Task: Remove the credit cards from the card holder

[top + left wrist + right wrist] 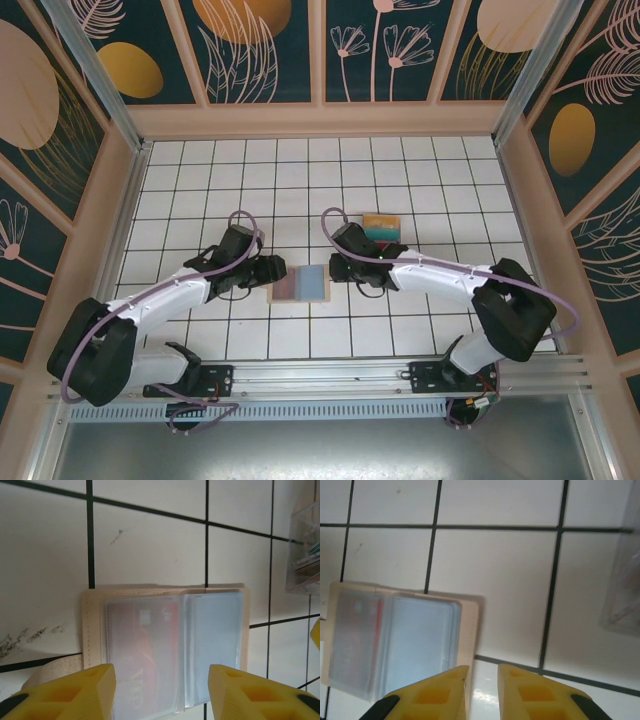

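Your card holder (300, 283) lies unfolded on the counter (200, 180) between both arms: tan, with clear sleeves over a red card (145, 640) and a light blue card (215, 640). The left pincer (160, 692) stands half open at its edge; the right pincer (482, 690) is almost closed (narrow gap, empty).

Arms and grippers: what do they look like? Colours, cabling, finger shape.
The left arm and right arm have white link shells with bulky black joint housings. A lilac cable loops along each. The left gripper and right gripper carry blocky yellow fingers with recessed pockets and black patches near the base. No markings are legible.
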Robot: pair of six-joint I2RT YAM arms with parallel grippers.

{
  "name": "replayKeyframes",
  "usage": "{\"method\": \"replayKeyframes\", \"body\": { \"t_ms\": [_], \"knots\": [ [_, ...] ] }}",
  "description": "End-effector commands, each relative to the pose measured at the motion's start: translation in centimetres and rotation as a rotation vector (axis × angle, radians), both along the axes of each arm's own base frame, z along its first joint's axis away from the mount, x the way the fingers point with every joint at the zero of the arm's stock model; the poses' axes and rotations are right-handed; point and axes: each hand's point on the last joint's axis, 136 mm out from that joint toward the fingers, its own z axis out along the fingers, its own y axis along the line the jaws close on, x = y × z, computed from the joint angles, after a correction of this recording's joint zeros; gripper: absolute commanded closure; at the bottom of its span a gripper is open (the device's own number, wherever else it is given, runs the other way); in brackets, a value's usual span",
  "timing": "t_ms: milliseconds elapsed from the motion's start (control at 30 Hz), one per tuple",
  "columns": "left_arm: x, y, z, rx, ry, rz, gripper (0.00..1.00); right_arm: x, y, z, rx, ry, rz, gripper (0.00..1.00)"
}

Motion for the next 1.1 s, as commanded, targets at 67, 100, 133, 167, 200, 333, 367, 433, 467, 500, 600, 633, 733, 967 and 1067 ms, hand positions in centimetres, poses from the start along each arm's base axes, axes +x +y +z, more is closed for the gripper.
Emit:
{"method": "replayKeyframes", "body": {
  "t_ms": [67,100,133,167,200,333,367,433,467,500,600,633,733,967,1067],
  "knots": [
    [-0.5,-0.4,-1.0,-0.013,0.033,-0.019,0.5,-1.0,2.5,-2.3,0.107,0.103,-0.037,0.82],
    [-0.6,-0.4,-1.2,-0.011,0.039,-0.021,0.5,-1.2,2.5,-3.0,0.096,0.117,-0.041,0.83],
    [-0.6,-0.4,-1.2,-0.01,0.04,-0.023,0.5,-1.3,2.4,-3.5,0.085,0.128,-0.046,0.83],
    [-0.6,-0.5,-1.3,-0.01,0.045,-0.026,0.5,-1.4,2.3,-4.0,0.075,0.136,-0.05,0.83],
    [-0.6,-0.5,-1.4,-0.009,0.048,-0.027,0.5,-1.4,2.2,-4.4,0.063,0.144,-0.054,0.83],
    [-0.8,-0.5,-2.0,-0.001,0.065,-0.035,0.51,-1.7,2.2,-5.3,0.052,0.162,-0.047,0.88],
    [-0.9,-0.5,-2.2,0.001,0.072,-0.036,0.51,-1.7,2.2,-5.5,0.05,0.167,-0.046,0.9],
    [-0.9,-0.6,-2.5,0.003,0.081,-0.041,0.52,-1.8,2.1,-5.8,0.036,0.175,-0.046,0.91],
    [-1.0,-0.5,-2.8,0.007,0.092,-0.041,0.52,-1.8,2.0,-6.0,0.03,0.177,-0.048,0.92],
    [-1.1,-0.5,-3.0,0.014,0.102,-0.044,0.52,-1.9,1.9,-6.0,0.028,0.179,-0.049,0.93],
    [-1.2,-0.3,-3.8,0.043,0.125,-0.047,0.54,-1.9,1.8,-6.0,0.028,0.178,-0.054,0.94],
    [-1.2,-0.2,-3.9,0.048,0.13,-0.046,0.54,-1.9,1.8,-6.0,0.027,0.179,-0.053,0.94],
    [-1.2,0.0,-4.1,0.06,0.133,-0.039,0.54,-1.9,1.8,-6.0,0.025,0.178,-0.053,0.94],
    [-1.5,-0.5,-4.6,0.047,0.155,-0.062,0.54,-1.9,2.0,-6.0,0.027,0.181,-0.049,0.94],
    [-1.5,-1.4,-4.2,-0.002,0.152,-0.089,0.51,-1.9,2.1,-6.1,0.028,0.184,-0.046,0.94]
  ]
}}
